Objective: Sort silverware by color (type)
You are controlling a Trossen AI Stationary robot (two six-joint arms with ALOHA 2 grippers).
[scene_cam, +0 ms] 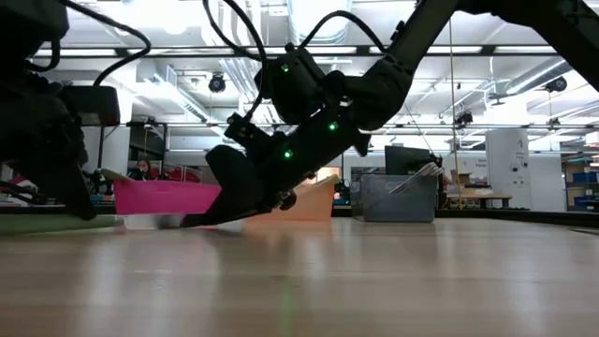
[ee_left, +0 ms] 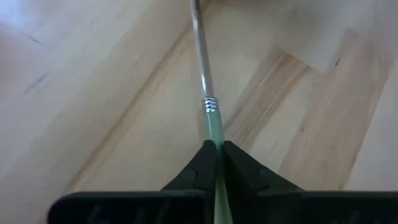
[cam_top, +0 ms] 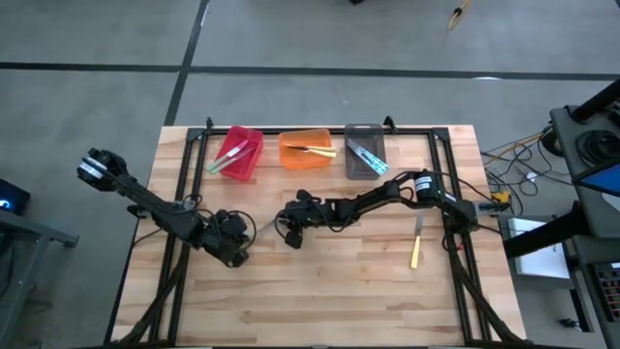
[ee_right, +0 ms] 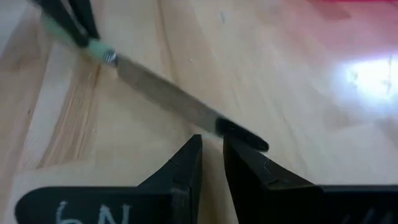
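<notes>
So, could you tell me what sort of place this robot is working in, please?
Most likely a robotics lab or workshop. The wooden table stands on a bare grey floor with loose cables beside it, and the low view shows exposed ceiling ducts and equipment racks behind.

table [cam_top: 320, 291] | red bin [cam_top: 238, 153] | orange bin [cam_top: 307, 150] | grey bin [cam_top: 364, 151] | yellow-handled utensil [cam_top: 416, 249]

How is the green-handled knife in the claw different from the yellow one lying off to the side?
The green-handled knife is pinched by its handle in the left claw, blade pointing toward the right claw. The yellow-handled utensil lies loose on the table near the right arm's base, nothing gripping it. Handles differ: green against pale yellow. Both remain outside the bins.
</notes>
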